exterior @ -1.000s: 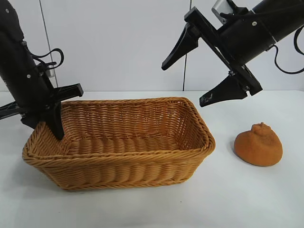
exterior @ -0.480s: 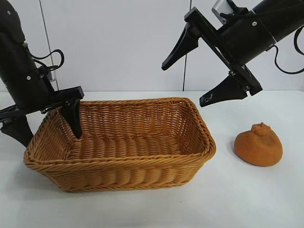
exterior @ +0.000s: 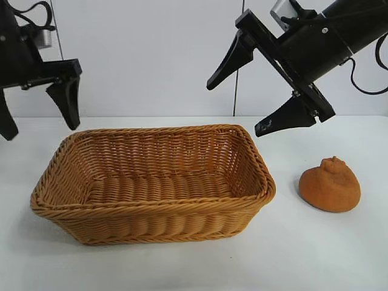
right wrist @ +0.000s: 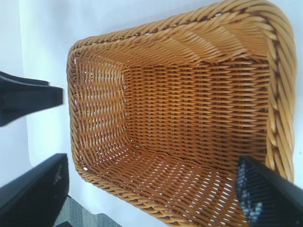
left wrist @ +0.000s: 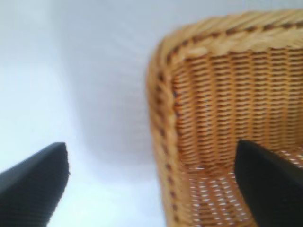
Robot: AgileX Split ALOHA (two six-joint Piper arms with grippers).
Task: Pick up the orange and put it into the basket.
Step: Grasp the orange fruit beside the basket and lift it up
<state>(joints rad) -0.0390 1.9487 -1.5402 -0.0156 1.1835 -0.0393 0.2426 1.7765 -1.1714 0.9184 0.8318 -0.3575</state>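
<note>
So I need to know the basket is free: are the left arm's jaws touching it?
Apart. In the exterior view the left gripper hangs open above the basket, with white table showing between its fingertips and the braided rim.

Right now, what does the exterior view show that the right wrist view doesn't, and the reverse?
Only the exterior view shows the orange on the table, apart from the basket, and the open right gripper hanging above. Only the right wrist view looks straight down onto the basket's bare woven floor. Both show the wicker basket and the open left gripper beyond its far end.
</note>
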